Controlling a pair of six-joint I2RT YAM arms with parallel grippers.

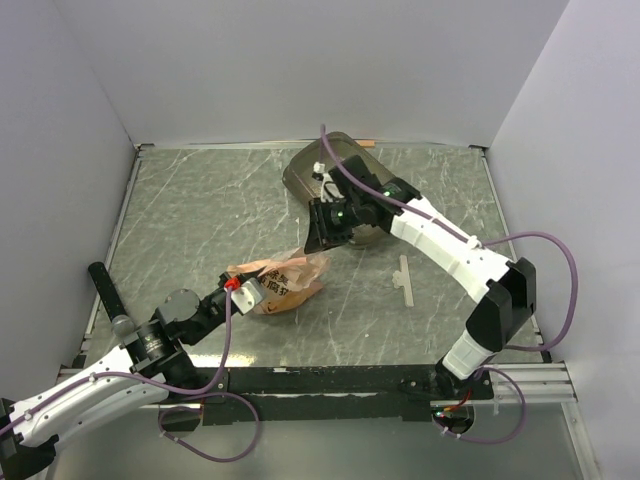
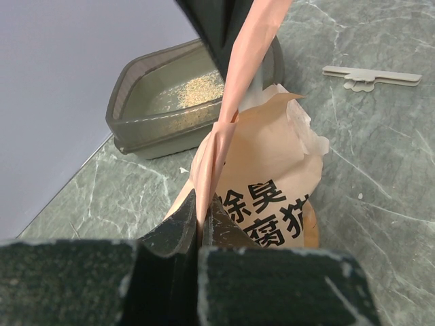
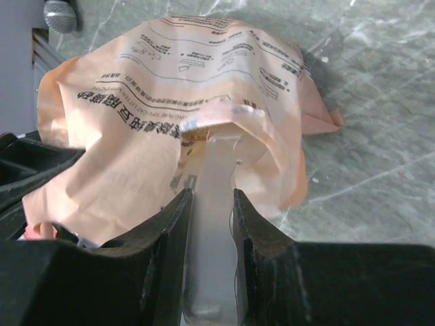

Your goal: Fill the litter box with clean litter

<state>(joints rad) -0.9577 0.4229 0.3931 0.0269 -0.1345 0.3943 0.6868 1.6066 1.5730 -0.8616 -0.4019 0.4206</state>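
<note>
The grey-brown litter box [image 1: 322, 163] stands at the back of the table, partly hidden by my right arm. A thin scatter of tan clean litter [image 2: 198, 88] lies on the floor of the litter box [image 2: 139, 112]. The orange-pink printed bag [image 1: 283, 279] lies mid-table. My left gripper [image 2: 202, 204] is shut on a pinched edge of the bag [image 2: 272, 163] and shows in the top view [image 1: 248, 291] at the bag's left end. My right gripper [image 3: 211, 197] is shut on a translucent white handle [image 3: 216, 170] that runs into the bag's mouth [image 3: 224, 119].
A flat white strip [image 1: 403, 278] lies on the table right of the bag, also seen in the left wrist view [image 2: 374, 76]. Grey walls close the table on three sides. A black cylinder [image 1: 108, 292] stands at the left edge.
</note>
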